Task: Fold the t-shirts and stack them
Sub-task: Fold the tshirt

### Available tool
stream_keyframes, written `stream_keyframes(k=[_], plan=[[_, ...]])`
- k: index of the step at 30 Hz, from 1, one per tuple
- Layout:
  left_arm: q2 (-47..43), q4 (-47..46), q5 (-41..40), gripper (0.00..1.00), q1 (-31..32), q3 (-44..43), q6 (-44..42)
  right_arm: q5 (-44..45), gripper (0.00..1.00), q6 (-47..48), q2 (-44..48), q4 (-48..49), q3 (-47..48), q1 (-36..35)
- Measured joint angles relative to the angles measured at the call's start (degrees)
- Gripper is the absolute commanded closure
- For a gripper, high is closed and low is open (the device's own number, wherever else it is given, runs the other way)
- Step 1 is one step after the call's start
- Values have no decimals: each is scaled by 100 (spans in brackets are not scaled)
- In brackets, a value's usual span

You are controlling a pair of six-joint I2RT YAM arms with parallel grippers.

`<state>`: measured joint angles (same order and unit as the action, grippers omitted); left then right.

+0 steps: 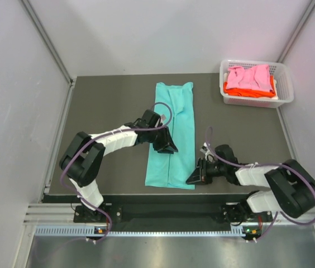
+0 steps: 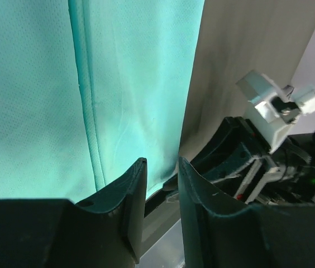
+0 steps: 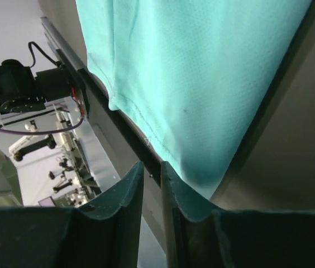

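The teal t-shirt (image 1: 174, 128) lies flat in the middle of the dark table, folded lengthwise into a long narrow strip. It also shows in the left wrist view (image 2: 34, 84) and the right wrist view (image 3: 202, 72). My left gripper (image 1: 168, 146) hovers over the strip's left-middle, jaws (image 2: 162, 164) a little apart with nothing between them. My right gripper (image 1: 194, 177) is at the strip's near right corner, jaws (image 3: 152, 164) narrowly apart and empty. The pink t-shirt (image 1: 249, 75) and the orange t-shirt (image 1: 247, 89) lie in a basket.
A white lattice basket (image 1: 285, 81) stands at the table's back right corner. The table's near edge (image 3: 118, 134) runs just below the shirt's hem. The right arm (image 2: 269, 145) is close beside the left gripper. Grey walls enclose the table on three sides.
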<state>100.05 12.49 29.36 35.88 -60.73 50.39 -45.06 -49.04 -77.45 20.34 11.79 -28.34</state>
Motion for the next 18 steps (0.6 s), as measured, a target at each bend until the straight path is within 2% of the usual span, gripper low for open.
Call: stream_keyframes(k=[4,8,11,13,18], plan=[[0,-57,68,67,0,66,13,243,71,417,697,-1064,623,245],[17,-201,136,67,7,140,37,804,69,1045,975,-1917,1899,1008],[151,-345,184,67,26,142,48,1091,70,1392,516,-2028,2911,1445],[289,-393,190,67,76,136,42,1204,76,1567,-155,-1989,3683,1622],[603,-393,197,68,240,50,-37,1296,85,1655,-2046,-1773,5396,1740]])
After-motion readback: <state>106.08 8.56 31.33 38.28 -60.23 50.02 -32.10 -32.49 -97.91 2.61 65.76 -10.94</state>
